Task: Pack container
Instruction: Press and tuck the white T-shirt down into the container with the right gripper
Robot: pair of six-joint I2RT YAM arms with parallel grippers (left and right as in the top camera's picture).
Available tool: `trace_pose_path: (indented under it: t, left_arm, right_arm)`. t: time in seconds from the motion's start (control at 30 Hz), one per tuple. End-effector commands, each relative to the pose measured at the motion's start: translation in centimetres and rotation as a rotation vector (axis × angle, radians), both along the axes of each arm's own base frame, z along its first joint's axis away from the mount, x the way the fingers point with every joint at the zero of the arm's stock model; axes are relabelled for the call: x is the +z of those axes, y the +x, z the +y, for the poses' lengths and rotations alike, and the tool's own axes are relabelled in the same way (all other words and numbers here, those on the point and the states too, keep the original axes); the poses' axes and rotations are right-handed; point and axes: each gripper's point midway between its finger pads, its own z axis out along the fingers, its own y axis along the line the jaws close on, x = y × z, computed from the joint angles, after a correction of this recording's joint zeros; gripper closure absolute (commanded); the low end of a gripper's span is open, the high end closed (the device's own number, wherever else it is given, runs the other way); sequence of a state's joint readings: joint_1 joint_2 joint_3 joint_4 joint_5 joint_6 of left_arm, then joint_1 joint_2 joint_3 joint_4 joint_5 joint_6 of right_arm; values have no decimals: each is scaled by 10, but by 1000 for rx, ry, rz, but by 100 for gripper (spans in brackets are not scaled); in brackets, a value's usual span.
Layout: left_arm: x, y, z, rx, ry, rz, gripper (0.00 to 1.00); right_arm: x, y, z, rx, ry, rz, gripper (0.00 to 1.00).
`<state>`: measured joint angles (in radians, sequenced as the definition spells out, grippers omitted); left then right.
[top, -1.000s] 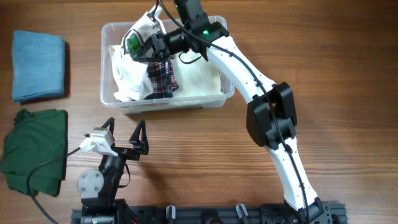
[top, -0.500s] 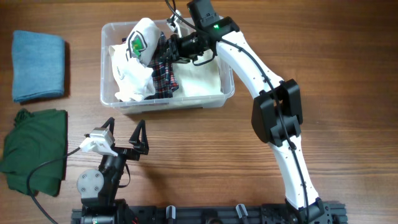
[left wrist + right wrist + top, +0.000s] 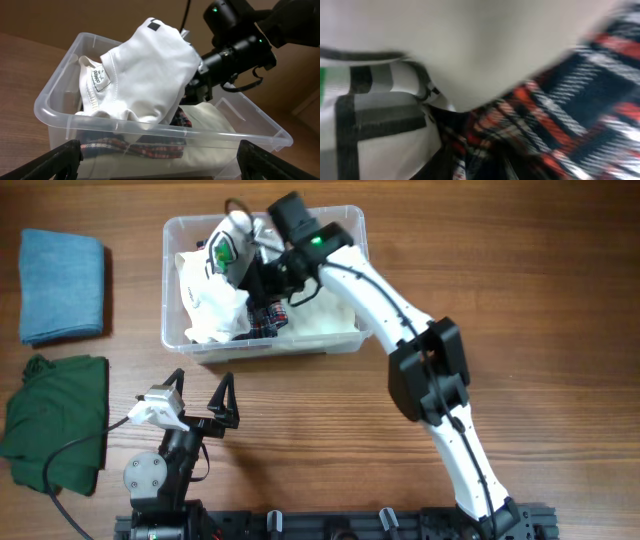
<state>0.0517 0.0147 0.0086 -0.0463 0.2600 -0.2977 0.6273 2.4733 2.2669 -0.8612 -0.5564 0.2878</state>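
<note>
Two arms are on my screens, and only the right one is at the container (image 3: 300, 346), which sits on the wooden bench (image 3: 540, 290) toward its far edge, a little left of centre in the overhead view. That arm comes in from the right and leans over the bin's right rim, and its pincer (image 3: 252, 270) reaches down into the left half of the container, among the clothes. From the left wrist camera I see this right pincer (image 3: 197, 86) reaching down beside a white garment (image 3: 145, 75), which is heaped in the bin while its collar end droops down inside the near left corner. Under it, inside the bin, lies a red and dark plaid garment (image 3: 268, 316), and to the right of that a cream cloth (image 3: 325, 312) is spread flat over the base. My right wrist picture is blurred and filled with white fabric and plaid pressed close to the lens; dark fingertips show at the bottom edge. The left pincer (image 3: 200, 388) sits near the front of the bench, well apart from the container and aimed at its near wall, jaws spread wide with nothing between them. Off to the left of the bin, outside it, a folded blue cloth (image 3: 62, 287) lies on the bench, with a dark green cloth (image 3: 57, 420) in front of it.
</note>
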Motion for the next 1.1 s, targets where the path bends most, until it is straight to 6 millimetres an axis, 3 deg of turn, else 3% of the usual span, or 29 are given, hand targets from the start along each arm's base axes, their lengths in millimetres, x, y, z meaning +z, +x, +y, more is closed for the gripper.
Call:
trace_pose_path:
  t: [0.0,0.1,0.17,0.33,0.5,0.57,0.77,0.9,1.07]
  left_arm:
    - [-3,0,-1,-2,1,8,0]
    - [-3,0,-1,-2,1,8,0]
    - [-3,0,-1,-2,1,8,0]
    - [-3,0,-1,-2,1,8,0]
    - [-3,0,-1,-2,1,8,0]
    - [-3,0,-1,-2,1,8,0]
    - [-3,0,-1,-2,1,8,0]
    - [-3,0,-1,-2,1,8,0]
    - [-3,0,-1,-3,1,8,0]
  right_arm:
    - [3,7,-1,-41,-118,-126,71]
    - [6,24,-17,-100,-171,-180,71]
    - [22,37,-33,-135,-163,-201,71]
    - [91,63,-75,-196,-107,-317,71]
    - [162,39,-67,-76,-50,-496,63]
    - [172,28,-57,-24,-42,-536,60]
    - [164,-19,-4,208,-77,-645,53]
    - [144,-21,7,213,-141,-657,48]
    - [90,-16,10,244,-207,-572,48]
